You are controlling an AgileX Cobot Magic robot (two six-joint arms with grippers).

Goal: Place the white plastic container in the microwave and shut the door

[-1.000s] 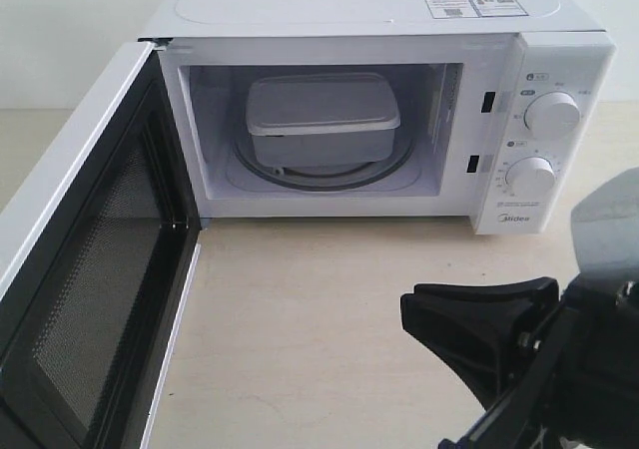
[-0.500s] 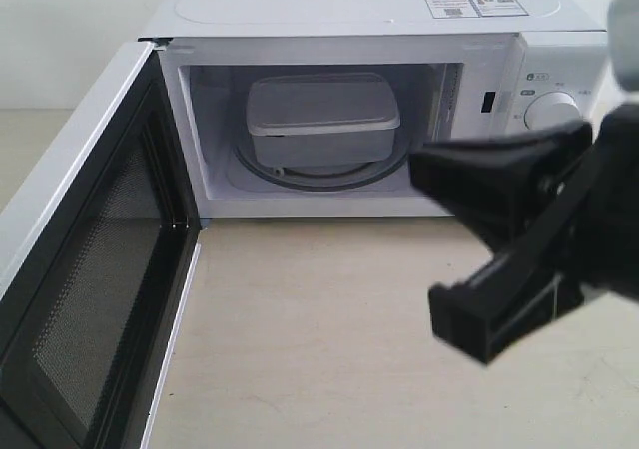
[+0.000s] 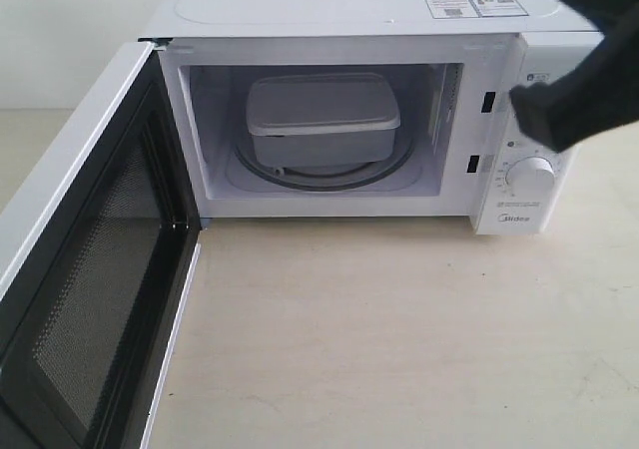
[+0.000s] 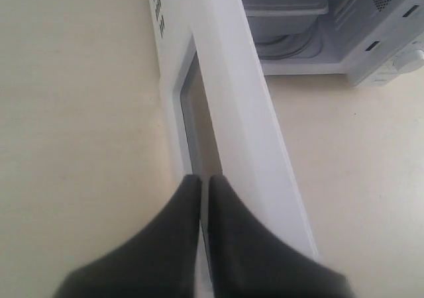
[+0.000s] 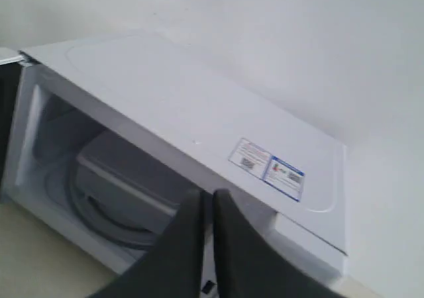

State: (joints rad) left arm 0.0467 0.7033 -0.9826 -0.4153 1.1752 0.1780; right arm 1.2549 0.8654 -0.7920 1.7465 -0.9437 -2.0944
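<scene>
- The white plastic container is sitting inside the microwave, on the glass turntable, lid on, clear of the cavity walls.
- Placement is looking done; I'm reading the step in hand as closing the door.
- The door is standing wide open, swung out to the left over the table, with its black inner frame facing the cavity.
- The left gripper is sitting with jaws pressed together and nothing in them, tips right at the door's outer face beside the window recess. I can't tell if it's touching.
- The right gripper is also clenched empty, hanging high by the microwave's top front edge. In the exterior view it is fully covering the upper knob.
- Next move, as I'm judging it: the left arm is needing to push on the outer face and sweep the door round its hinge until it latches.
- The right arm is looking clear of the door's swing; worth confirming before pushing.
</scene>
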